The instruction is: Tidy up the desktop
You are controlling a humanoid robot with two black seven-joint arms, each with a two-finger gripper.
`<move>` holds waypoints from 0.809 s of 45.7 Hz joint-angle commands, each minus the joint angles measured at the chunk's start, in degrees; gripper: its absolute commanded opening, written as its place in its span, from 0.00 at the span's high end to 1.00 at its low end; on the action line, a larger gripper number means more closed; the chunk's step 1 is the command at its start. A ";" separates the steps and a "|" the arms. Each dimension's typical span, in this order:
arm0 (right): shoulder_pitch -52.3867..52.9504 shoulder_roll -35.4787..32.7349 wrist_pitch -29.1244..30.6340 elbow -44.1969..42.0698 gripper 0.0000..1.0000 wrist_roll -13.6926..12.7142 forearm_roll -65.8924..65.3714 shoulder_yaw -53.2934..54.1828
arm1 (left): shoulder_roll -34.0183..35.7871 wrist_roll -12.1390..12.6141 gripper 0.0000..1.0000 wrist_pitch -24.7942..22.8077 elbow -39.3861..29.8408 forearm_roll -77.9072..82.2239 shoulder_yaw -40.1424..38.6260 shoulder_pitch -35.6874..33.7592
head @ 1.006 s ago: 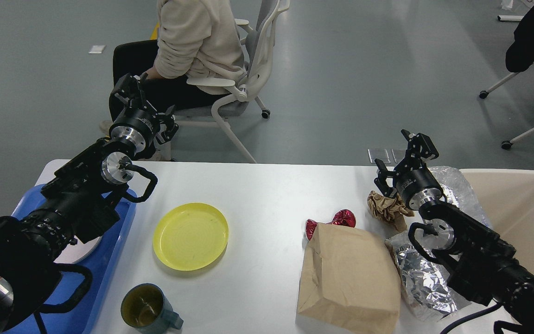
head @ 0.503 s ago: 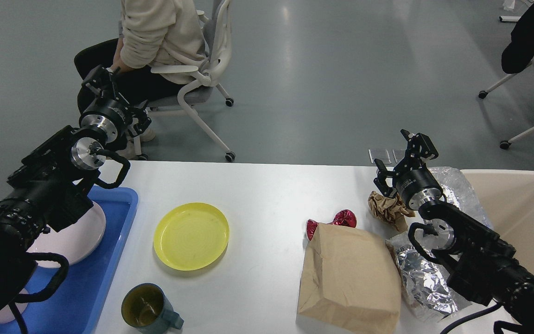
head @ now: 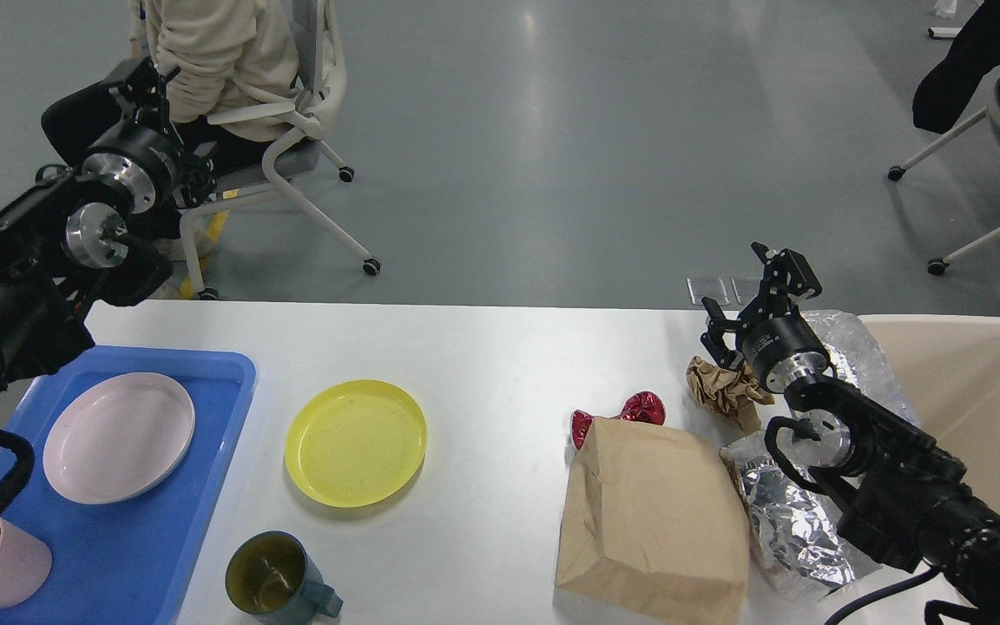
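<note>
sorting looks mid-way: the right hand (head: 756, 299) hangs wide and empty just above the crumpled brown paper (head: 726, 388), so the next move calls for lowering and pinching it. left hand (head: 140, 95): cannot tell. the white table (head: 483, 365) lies below both, smooth, cluttered.

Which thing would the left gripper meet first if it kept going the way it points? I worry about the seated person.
Probably the seated person in the office chair: the left gripper points up and away toward them. Depth is unclear.
</note>
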 commanded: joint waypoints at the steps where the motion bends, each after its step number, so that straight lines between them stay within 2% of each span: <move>1: -0.07 0.00 0.00 0.03 0.00 0.00 0.03 0.01 | 0.51 6.82 0.03 -0.77 -0.08 0.05 7.27 -1.62; 7: 0.01 0.00 0.00 0.03 0.00 0.00 0.03 0.01 | 0.69 14.38 0.03 -3.85 -0.08 0.05 13.77 -1.71; 11: 0.01 0.00 0.00 0.03 0.00 0.00 -0.05 -0.07 | 0.60 18.43 0.03 -5.52 -0.26 0.05 16.50 -1.71; 21: 0.01 0.00 0.00 0.03 0.00 0.00 -0.06 0.01 | 1.04 26.78 0.03 -10.26 -3.95 0.23 23.79 -3.37; 29: 0.01 0.00 0.00 -0.06 0.00 0.00 0.03 -0.07 | 6.14 33.28 0.03 -16.94 -9.48 0.49 33.10 -7.76; 32: 0.01 0.00 0.00 -0.05 0.00 0.00 -0.06 0.01 | 7.54 34.87 0.03 -19.84 -11.94 0.49 38.46 -10.84; 35: 0.01 0.00 0.00 -0.06 0.00 0.00 -0.06 -0.07 | 8.69 35.13 0.03 -22.65 -14.14 0.58 43.65 -13.56; 37: 0.01 0.00 0.00 0.03 0.00 0.00 0.03 0.01 | 8.95 35.14 0.03 -26.34 -16.07 0.67 48.83 -15.85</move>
